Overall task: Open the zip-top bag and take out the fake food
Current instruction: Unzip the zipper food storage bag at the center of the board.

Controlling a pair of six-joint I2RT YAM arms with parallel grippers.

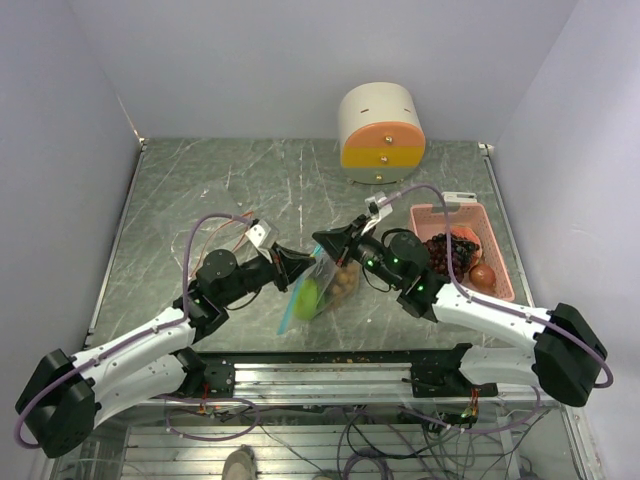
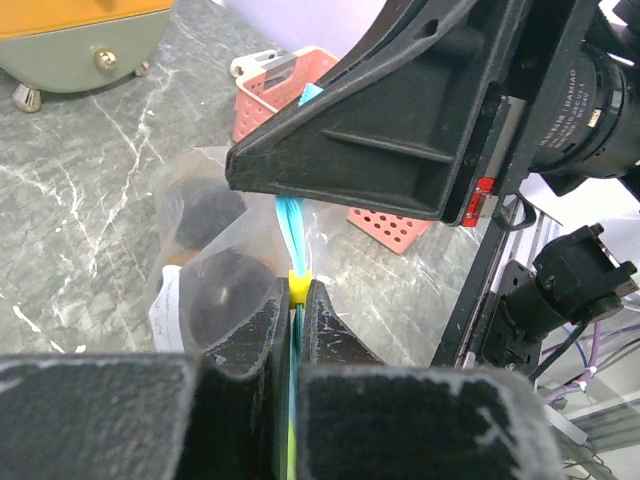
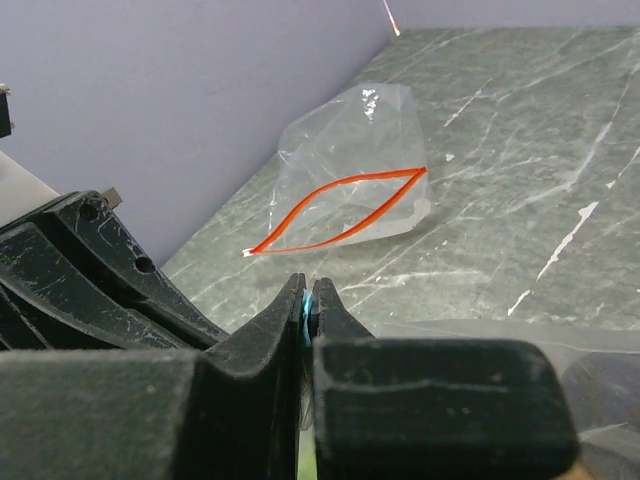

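A clear zip-top bag (image 1: 328,284) with a blue zip strip (image 2: 291,232) hangs over the table's middle. Inside it show a green piece (image 1: 305,297) and a tan-brown grape bunch (image 1: 346,285); in the left wrist view its contents (image 2: 218,292) look dark. My left gripper (image 1: 300,268) is shut on the strip right at the yellow slider (image 2: 298,285). My right gripper (image 1: 331,246) is shut on the same strip, just above the left one. A dark purple grape bunch (image 1: 450,250) and a reddish-orange fruit (image 1: 483,276) lie in the pink basket (image 1: 455,213).
A second, empty clear bag with an orange-red zip (image 3: 350,190) lies open on the table near the left wall. A white and orange cylinder container (image 1: 380,125) stands at the back. The pink basket also shows in the left wrist view (image 2: 280,95).
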